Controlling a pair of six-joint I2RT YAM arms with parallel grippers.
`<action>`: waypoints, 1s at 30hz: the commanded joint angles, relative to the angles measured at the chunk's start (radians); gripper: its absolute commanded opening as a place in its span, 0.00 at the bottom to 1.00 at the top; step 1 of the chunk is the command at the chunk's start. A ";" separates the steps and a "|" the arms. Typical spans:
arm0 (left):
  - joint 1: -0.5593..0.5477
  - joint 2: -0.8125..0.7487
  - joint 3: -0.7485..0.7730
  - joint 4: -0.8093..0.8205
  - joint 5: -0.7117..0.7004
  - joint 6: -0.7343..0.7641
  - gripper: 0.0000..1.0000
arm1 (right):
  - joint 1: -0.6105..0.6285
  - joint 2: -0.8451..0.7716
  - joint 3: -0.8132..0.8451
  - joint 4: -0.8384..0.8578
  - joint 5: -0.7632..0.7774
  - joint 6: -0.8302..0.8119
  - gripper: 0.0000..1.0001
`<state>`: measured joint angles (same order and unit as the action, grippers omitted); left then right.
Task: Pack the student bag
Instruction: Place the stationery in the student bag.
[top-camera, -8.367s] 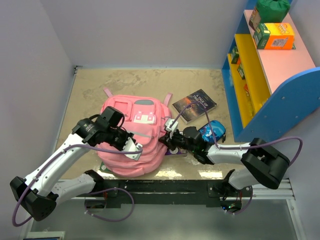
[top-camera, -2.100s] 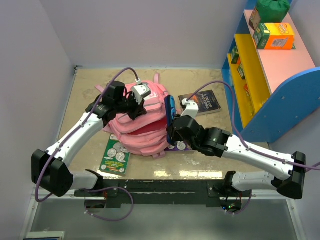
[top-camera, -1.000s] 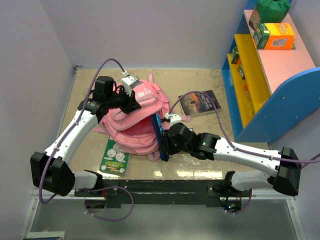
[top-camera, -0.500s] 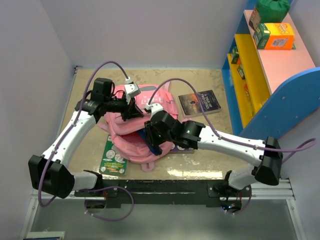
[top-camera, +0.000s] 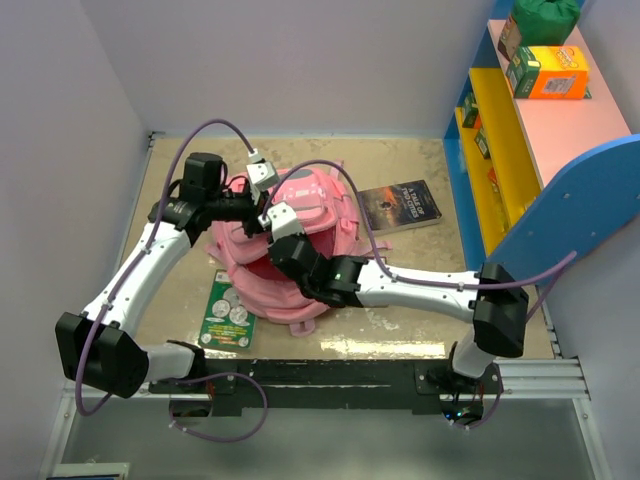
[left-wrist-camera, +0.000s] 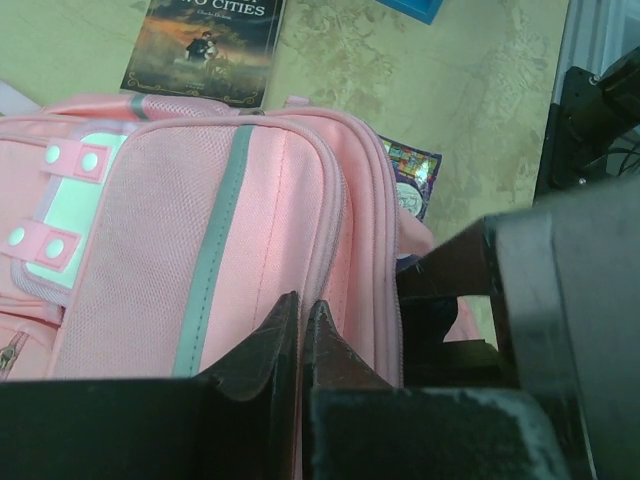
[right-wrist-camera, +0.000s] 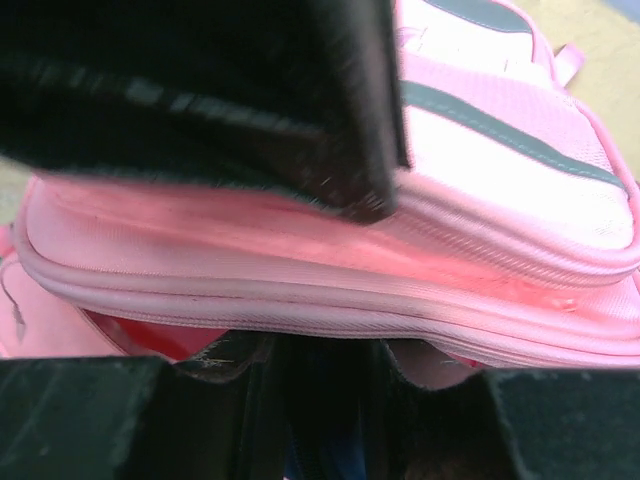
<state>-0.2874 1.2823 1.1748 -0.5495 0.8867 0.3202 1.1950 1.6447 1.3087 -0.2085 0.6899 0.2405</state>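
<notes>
The student bag (top-camera: 312, 200) is a big pink backpack with grey trim, lying mid-table with its main opening facing the arms. My left gripper (top-camera: 256, 216) is shut on the pink edge of the upper flap (left-wrist-camera: 300, 200) and holds it lifted. In the left wrist view its fingertips (left-wrist-camera: 285, 310) pinch that seam. My right gripper (top-camera: 270, 250) reaches under the lifted flap into the opening. It is opening to let go of a dark-blue pencil case (right-wrist-camera: 320, 445), with the pink flap (right-wrist-camera: 480, 190) just above the fingers. From the top view the case is hidden inside the bag.
A dark paperback book (top-camera: 400, 205) lies right of the bag. A green-and-white card (top-camera: 228, 310) lies at the front left, and a purple card (left-wrist-camera: 410, 180) peeks from under the bag. A blue, yellow and pink shelf unit (top-camera: 520, 150) with boxes stands at the right.
My right gripper has carried the pencil case leftward and into the bag's opening, out of the top view. The left gripper has kept its hold on the flap and moved higher.
</notes>
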 joint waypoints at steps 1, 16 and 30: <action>-0.010 -0.057 0.014 0.043 0.136 -0.069 0.00 | 0.052 -0.005 -0.052 0.161 0.169 -0.075 0.50; -0.012 -0.034 0.034 0.049 0.097 -0.090 0.00 | 0.071 -0.425 -0.437 0.150 -0.147 0.269 0.29; -0.010 -0.017 0.056 0.049 0.069 -0.096 0.00 | 0.060 -0.367 -0.531 0.262 -0.398 0.252 0.00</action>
<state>-0.2913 1.2823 1.1702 -0.5667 0.8932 0.2485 1.2667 1.2369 0.7460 -0.0212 0.3454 0.5068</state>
